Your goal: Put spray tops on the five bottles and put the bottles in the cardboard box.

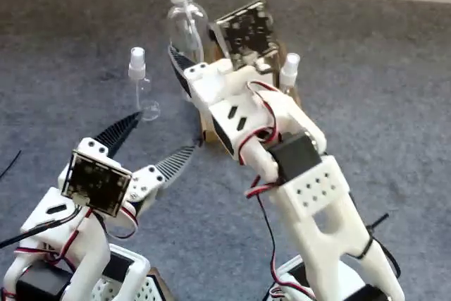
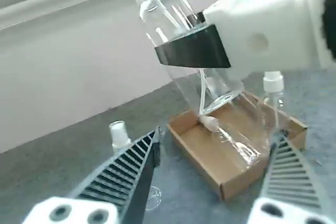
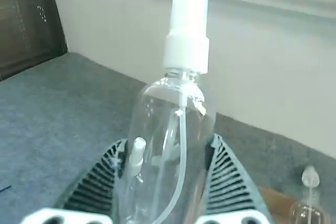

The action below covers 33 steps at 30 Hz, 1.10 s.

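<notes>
My left gripper (image 1: 165, 133) is gaping empty near a small bottle (image 1: 141, 82) standing on the carpet (image 1: 63, 68), while my right gripper (image 3: 167, 148) is clenching a large spray-topped bottle (image 1: 187, 22), tilted, above the box (image 2: 252, 179).

The large bottle (image 1: 187, 22) loses the tip of its spray top to the upper edge in the high view, and its lower half sits behind the right arm (image 1: 282, 139); in the right wrist view its base runs off the frame, past the right gripper (image 3: 167, 145). The cardboard box (image 1: 206, 128) is mostly covered by that arm — just a sliver of wall shows. A second bottle (image 1: 289, 68) beside it shows little but its top. From the left wrist, a small bottle (image 2: 119, 136) has most of its body behind a finger (image 2: 131, 171) of the left gripper (image 2: 216, 137), and a clear bottle (image 2: 233, 142) lying in the box has outlines that can be traced.
</notes>
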Each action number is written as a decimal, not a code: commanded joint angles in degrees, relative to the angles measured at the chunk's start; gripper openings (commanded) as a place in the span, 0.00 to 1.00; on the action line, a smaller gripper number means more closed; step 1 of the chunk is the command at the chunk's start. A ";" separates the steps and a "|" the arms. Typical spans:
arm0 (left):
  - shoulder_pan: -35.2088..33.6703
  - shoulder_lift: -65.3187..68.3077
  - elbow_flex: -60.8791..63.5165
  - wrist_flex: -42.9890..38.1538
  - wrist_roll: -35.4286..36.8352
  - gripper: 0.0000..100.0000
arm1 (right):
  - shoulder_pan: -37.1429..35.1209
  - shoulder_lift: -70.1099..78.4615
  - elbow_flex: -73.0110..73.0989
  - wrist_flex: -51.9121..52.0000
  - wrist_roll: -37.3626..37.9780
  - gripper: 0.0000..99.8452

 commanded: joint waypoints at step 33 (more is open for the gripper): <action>-8.66 13.49 10.95 -22.86 1.85 0.30 | -0.40 -10.24 -4.00 13.32 2.81 0.00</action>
